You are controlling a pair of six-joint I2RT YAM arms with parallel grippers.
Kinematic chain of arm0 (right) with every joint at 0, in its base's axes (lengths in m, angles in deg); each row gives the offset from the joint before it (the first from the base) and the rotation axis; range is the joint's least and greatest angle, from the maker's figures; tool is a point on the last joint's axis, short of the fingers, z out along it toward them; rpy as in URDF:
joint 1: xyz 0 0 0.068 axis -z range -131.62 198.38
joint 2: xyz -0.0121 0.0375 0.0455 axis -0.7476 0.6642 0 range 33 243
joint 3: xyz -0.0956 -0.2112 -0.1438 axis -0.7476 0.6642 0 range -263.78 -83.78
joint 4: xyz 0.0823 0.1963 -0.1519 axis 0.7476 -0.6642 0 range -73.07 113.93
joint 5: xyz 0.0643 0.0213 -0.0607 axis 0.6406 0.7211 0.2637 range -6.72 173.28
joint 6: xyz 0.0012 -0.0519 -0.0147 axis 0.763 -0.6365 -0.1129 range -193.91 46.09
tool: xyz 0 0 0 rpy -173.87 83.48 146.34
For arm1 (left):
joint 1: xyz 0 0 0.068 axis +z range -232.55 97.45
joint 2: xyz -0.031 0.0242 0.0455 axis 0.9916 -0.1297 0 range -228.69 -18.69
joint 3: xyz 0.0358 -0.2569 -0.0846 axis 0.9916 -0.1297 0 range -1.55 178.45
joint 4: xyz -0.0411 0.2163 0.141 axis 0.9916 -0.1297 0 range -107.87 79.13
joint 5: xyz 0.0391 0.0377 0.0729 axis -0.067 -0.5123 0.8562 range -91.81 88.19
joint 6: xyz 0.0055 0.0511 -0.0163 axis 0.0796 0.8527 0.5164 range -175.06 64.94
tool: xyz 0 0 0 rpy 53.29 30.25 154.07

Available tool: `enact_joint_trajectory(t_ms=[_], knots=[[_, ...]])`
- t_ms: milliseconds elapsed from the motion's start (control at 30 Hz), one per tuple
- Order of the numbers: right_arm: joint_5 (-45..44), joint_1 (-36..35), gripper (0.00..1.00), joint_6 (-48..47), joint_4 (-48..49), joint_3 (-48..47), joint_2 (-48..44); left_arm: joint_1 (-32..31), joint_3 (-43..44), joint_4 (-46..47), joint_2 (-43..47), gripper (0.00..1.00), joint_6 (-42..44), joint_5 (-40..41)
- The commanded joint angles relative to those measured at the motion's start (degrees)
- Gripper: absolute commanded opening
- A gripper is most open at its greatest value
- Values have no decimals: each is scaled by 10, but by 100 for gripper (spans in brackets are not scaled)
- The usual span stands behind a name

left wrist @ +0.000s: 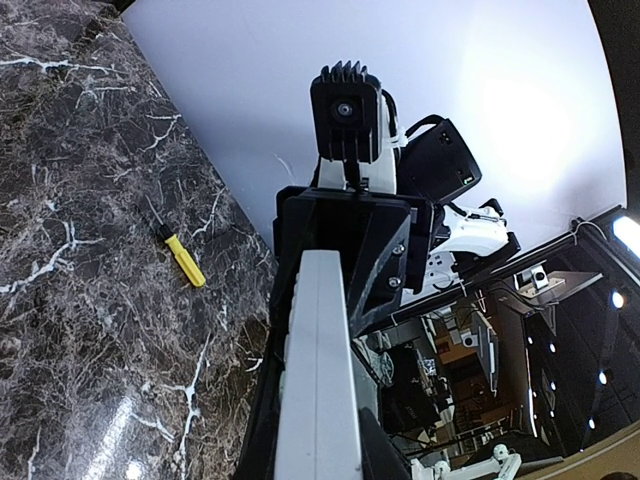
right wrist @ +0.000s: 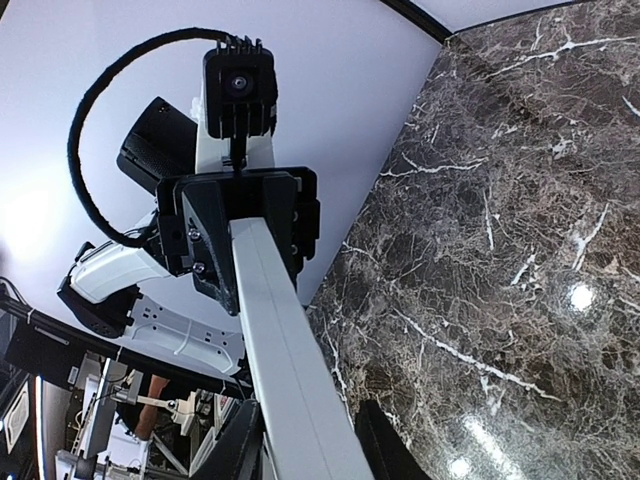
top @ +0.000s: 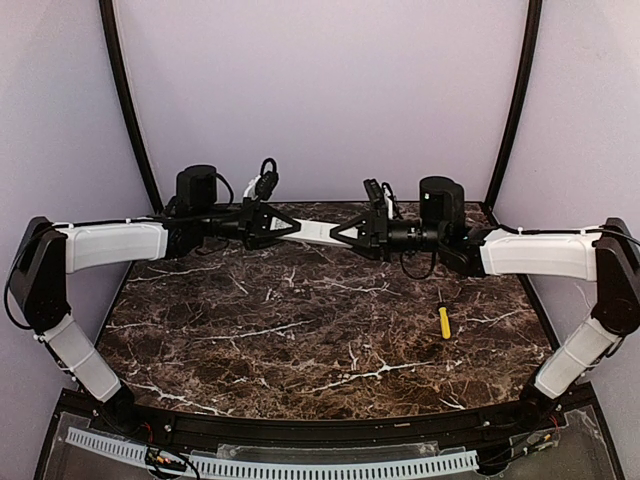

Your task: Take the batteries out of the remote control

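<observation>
1. Slim white remote [top: 312,232]: a smooth, straight-edged plastic bar, held level in the air over the desk's [top: 300,330] 12 o'clock edge, bridging the two grippers.
2. Desk top in a glossy dark brown marble pattern with white veins, showing glare spots in the wrist views.
3. At the remote's 9 o'clock end, the black, angular left gripper [top: 283,228], jaws pinching the bar.
4. At the 3 o'clock end, the matching right gripper [top: 345,235], jaws set narrowly on either side of the bar. Most likely pressing on it.
5. Toward 3 o'clock, a screwdriver [top: 443,318] with a yellow handle and thin dark shaft, lying flat on the desk, well apart from the remote.
6. Count: one remote, one screwdriver, two grippers.
7. Edges and room: pale matte wall [top: 320,100] just behind the remote at 12 o'clock, curved black posts [top: 125,100] at the far corners, and a wide stretch of marble from centre to 6 o'clock.
</observation>
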Motion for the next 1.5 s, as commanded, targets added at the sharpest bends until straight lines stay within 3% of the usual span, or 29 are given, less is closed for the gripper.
enact_joint_trajectory(t_ms=[0,200,367,533,1000,1233,1467], knots=[[-5,-4,19,-3,31,1,-1,-12,13,-37,15,0,17,9],[1,-4,16,-4,34,7,-3,-12,14,-43,19,0,19,10],[2,-5,18,-4,37,7,-5,-12,9,-28,18,0,9,10],[-3,-4,45,-11,19,8,-13,-12,1,-19,20,0,2,11],[-69,-3,78,-75,-132,-1,-69,-12,-3,-23,19,0,9,12],[-135,-3,75,-101,-252,-40,-72,-12,0,-42,13,0,26,18],[-121,-7,65,-106,-263,-66,-48,-12,4,-61,5,0,42,28]])
